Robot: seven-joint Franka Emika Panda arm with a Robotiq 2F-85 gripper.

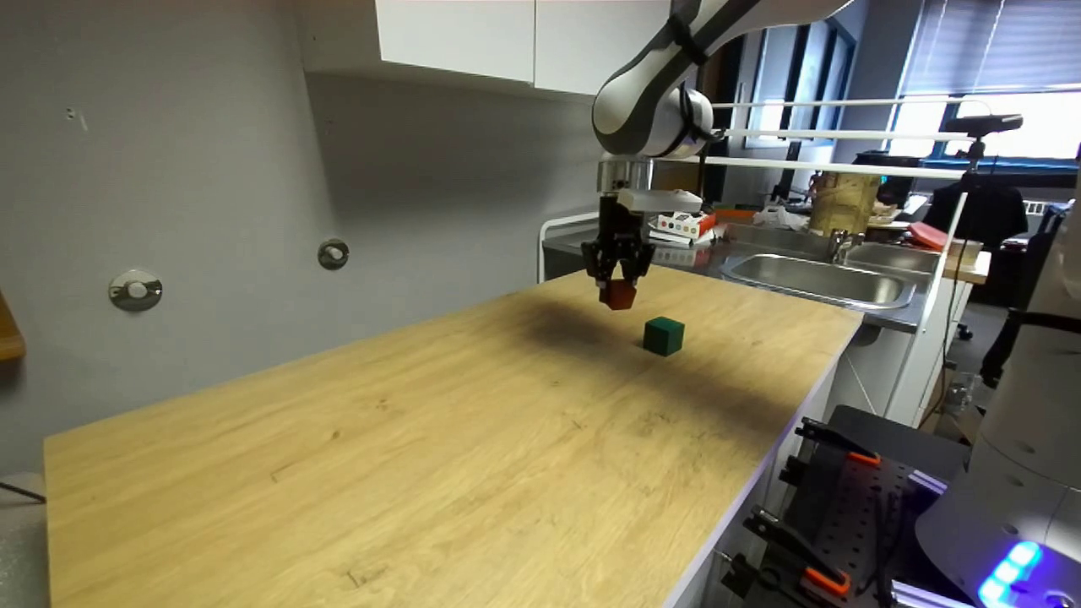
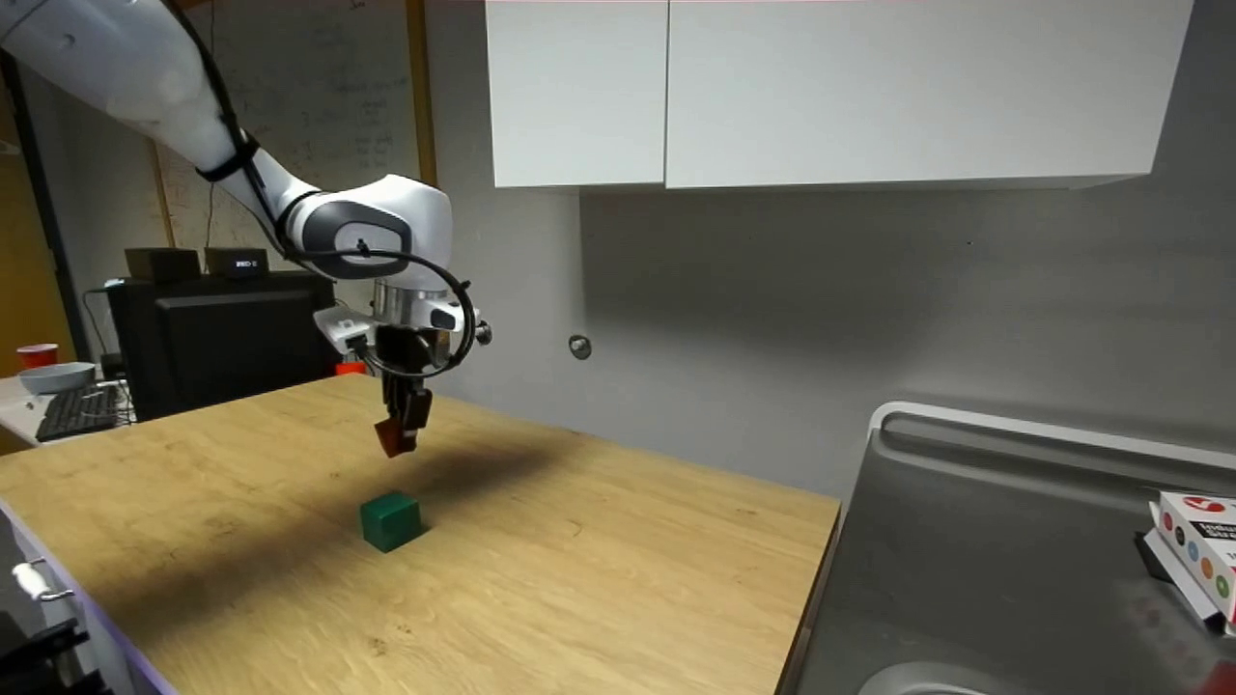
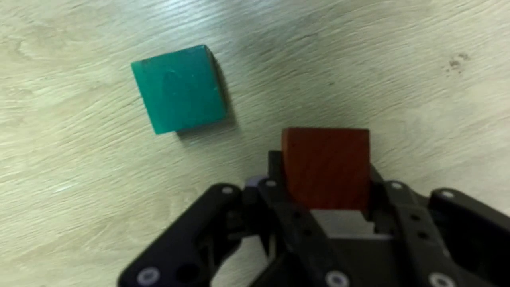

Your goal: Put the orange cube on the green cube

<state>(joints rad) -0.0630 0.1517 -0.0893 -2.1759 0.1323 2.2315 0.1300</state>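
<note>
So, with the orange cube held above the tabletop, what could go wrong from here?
In the wrist view the orange cube is off to one side of the green cube, so lowering straight down would likely miss it. The two cubes' edges are also turned relative to each other, so the stack might sit askew. Nothing visible braces the green cube, so a low sideways approach could shove it.

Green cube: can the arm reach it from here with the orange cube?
Likely yes: the gripper holds the orange cube above the tabletop, with nothing visible between it and the green cube.
</note>
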